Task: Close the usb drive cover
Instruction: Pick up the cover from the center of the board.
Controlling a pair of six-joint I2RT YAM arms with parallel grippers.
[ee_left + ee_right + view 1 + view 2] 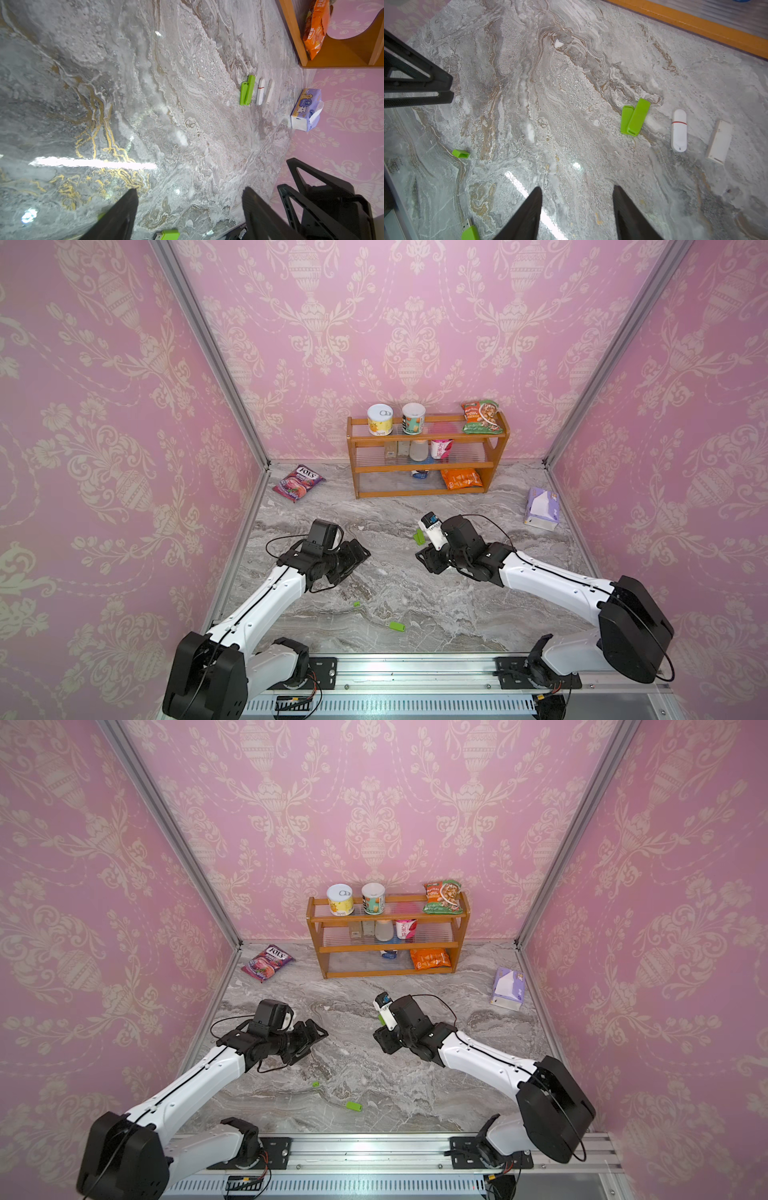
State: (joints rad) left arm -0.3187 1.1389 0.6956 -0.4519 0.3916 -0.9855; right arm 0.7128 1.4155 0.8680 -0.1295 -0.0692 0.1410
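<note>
Marble tabletop: usb drive lies uncapped near front rail, long axis crosswise, plug pointing at its loose cap (closer to left gripper). It and right gripper both spread, empty.

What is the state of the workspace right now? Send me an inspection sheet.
Surface: marble table, glossy, with glare.
Job's things: green drive, plug bare, near the table's front edge; green cap lies apart from it.
Clutter: green pair touching, white drive, white strip, candy bag, tissue pack.
Pincers: left pincer open, empty; right pincer open, empty.
Cables: black cable loops at each wrist; no snag seen.
Surroundings: pink walls; wooden shelf with cans and snack bags.
</note>
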